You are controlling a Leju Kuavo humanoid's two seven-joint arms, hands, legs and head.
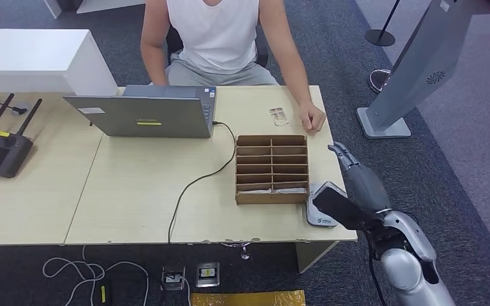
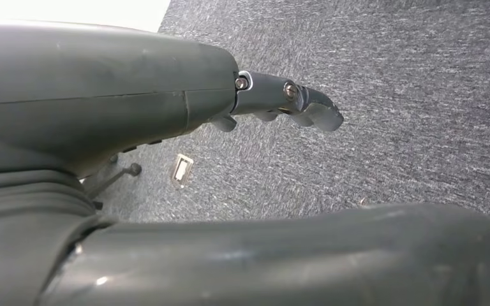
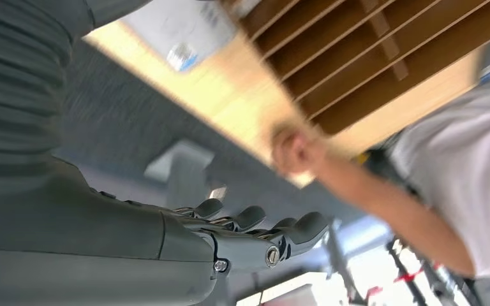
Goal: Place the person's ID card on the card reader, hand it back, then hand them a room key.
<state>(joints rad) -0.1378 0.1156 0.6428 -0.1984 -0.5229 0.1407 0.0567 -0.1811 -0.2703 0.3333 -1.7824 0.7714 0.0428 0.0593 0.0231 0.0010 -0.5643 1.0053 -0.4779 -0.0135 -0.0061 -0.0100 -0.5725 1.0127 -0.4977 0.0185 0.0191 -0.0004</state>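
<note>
Right hand (image 1: 348, 167): raised off the table's right edge, fingers stretched out and empty, aimed up toward the person.
Left hand (image 2: 281, 102): hanging over grey carpet, fingers loosely straight, nothing in them.
Card reader (image 1: 324, 205): one, grey, right at the near right corner of the table (image 1: 147, 191), just beside the right wrist; nothing resting on it.
Organizer (image 1: 272, 169): one cardboard tray, several slots, touching the reader's left side; room keys inside too small to make out.
ID card (image 1: 279, 115): one clear-looking piece flat on the table, past the organizer, long axis running roughly away from the robot.
Person's hand (image 1: 312, 118): fist resting just right of that card.
Key relation: card ahead and left of the right hand, beyond the tray; right arm clearly the nearer.
</note>
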